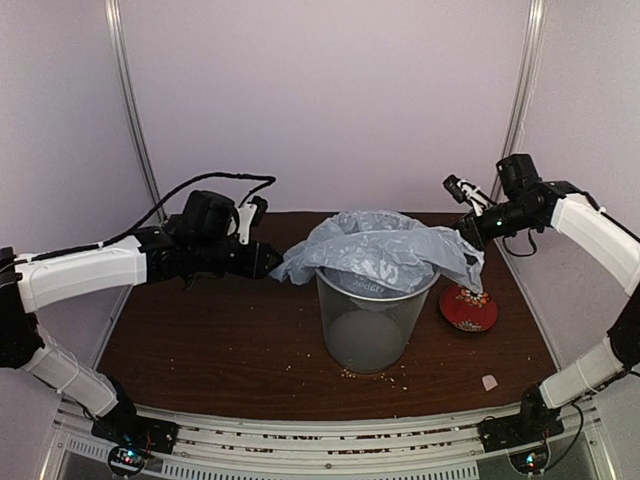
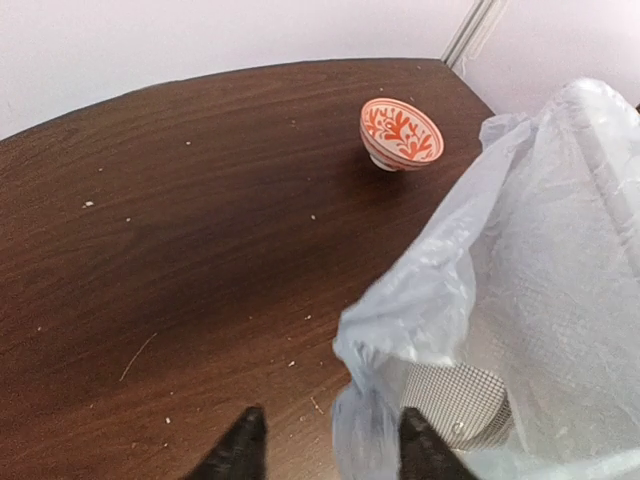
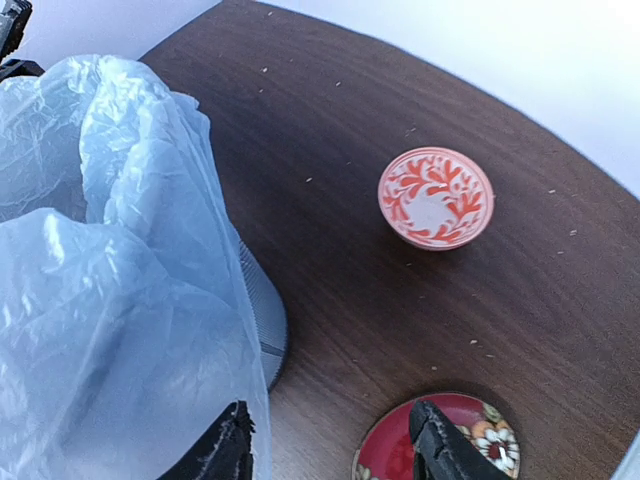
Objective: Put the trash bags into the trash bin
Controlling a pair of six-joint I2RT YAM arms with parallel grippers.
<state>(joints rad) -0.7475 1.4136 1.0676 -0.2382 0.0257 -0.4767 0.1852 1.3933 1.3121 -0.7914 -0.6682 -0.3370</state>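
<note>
Brown table point(image 1: 200, 340); trash bag point(image 1: 385, 250) stretched left-right over upright trash bin point(image 1: 365, 335).

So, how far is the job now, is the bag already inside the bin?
Partly. Done: the trash bag lies draped over the top of the trash bin, covering its mouth. In hand: one bag corner hangs between the left fingers, which stand apart; the right fingers, also apart, are beside its other edge. Left: much of the bag hangs outside the rim and needs pushing down.
</note>
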